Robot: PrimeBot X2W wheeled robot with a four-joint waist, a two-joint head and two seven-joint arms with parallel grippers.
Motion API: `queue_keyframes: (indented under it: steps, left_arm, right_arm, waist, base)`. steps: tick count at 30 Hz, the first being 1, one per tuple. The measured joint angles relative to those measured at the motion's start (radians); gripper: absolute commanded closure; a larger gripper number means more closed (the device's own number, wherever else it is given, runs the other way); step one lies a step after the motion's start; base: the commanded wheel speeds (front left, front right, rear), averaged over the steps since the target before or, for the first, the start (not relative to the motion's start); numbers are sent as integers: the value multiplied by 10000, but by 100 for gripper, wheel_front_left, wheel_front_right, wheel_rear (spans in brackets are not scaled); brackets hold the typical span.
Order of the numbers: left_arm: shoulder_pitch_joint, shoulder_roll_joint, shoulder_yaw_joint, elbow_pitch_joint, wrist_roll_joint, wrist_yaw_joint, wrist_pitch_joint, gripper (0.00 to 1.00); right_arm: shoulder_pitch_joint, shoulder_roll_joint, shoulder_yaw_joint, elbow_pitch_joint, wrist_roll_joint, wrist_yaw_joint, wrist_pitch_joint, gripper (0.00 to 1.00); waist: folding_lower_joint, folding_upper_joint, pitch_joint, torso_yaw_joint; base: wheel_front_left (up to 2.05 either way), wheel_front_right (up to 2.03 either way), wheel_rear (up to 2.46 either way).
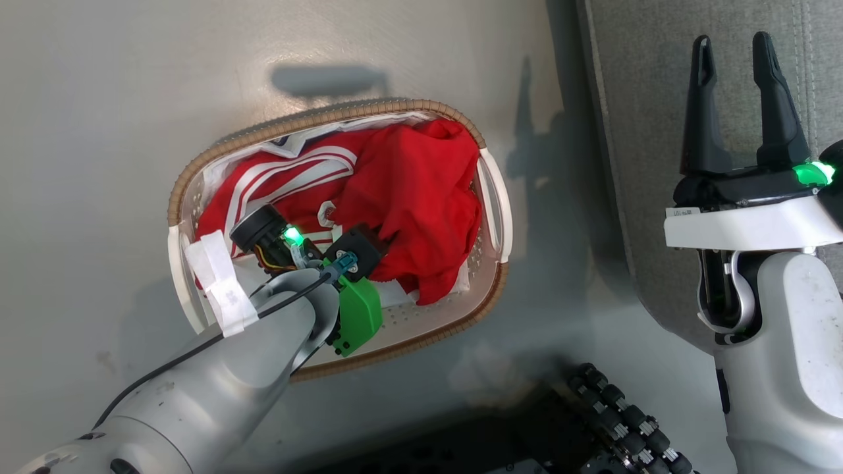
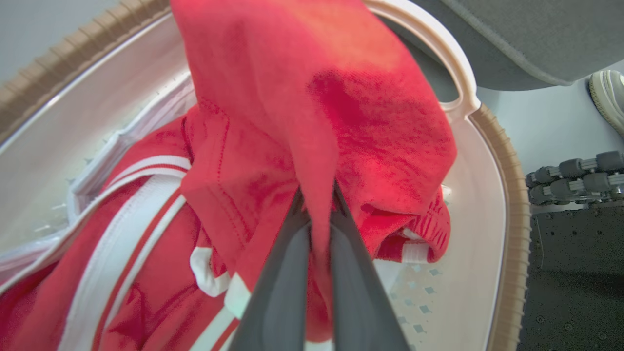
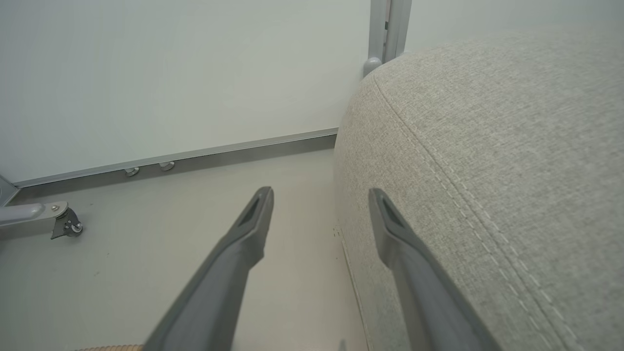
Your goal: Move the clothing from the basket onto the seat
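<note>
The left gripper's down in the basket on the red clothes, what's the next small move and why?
Probably lift the left gripper straight up. Its jaws are shut on a fold of the plain red garment, down in the basket; it must clear the rim before swinging toward the seat.

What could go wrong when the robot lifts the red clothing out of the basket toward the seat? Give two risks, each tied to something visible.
1. The left claw pinches only a thin fold of the plain red garment; it may slip free during the lift.
2. That garment overlaps the striped garment, which could be dragged out and fall short of the seat.
</note>
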Motion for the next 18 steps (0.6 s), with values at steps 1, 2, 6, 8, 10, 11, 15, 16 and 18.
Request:
queue_keyframes:
  steps: [1,2,6,8,10,11,15,16,18]
  left_arm:
    - [-17,50,-10,-153,-27,0,0,100]
    - [-32,96,-6,-270,-36,0,0,100]
    - [-16,240,203,-790,-17,0,0,100]
    - [66,359,341,-961,69,0,0,100]
    - [199,487,500,-1137,190,0,0,100]
    - [259,525,587,-1227,293,0,0,100]
    - [437,713,974,-1678,656,0,0,100]
    - [502,779,1074,-1810,717,0,0,100]
    - [614,884,1229,-2038,784,0,2,100]
  right_arm:
    - [21,0,6,25,-6,0,0,0]
    - [33,0,10,40,-25,-2,0,0]
    - [82,0,10,125,-180,-2,0,0]
    - [149,4,23,178,-293,0,0,0]
    - [266,2,27,257,-370,0,2,0]
    - [311,6,33,307,-424,0,0,0]
    - [572,8,52,514,-619,0,2,0]
    - [683,4,52,569,-673,0,0,0]
    - [862,6,54,686,-761,0,0,0]
  waist:
    - [0,0,-49,7]
    - [0,0,-109,22]
    - [0,0,-415,122]
    - [0,0,-596,180]
    - [0,-1,-791,242]
    - [0,0,-912,281]
    - [0,0,-1443,428]
    - [0,0,-1609,467]
    - [0,0,-1928,535]
  base:
    - [0,0,0]
    - [0,0,0]
    - [0,0,0]
    - [0,0,0]
    - [0,0,0]
    - [0,0,0]
    - [0,0,0]
    - [0,0,0]
    - [0,0,0]
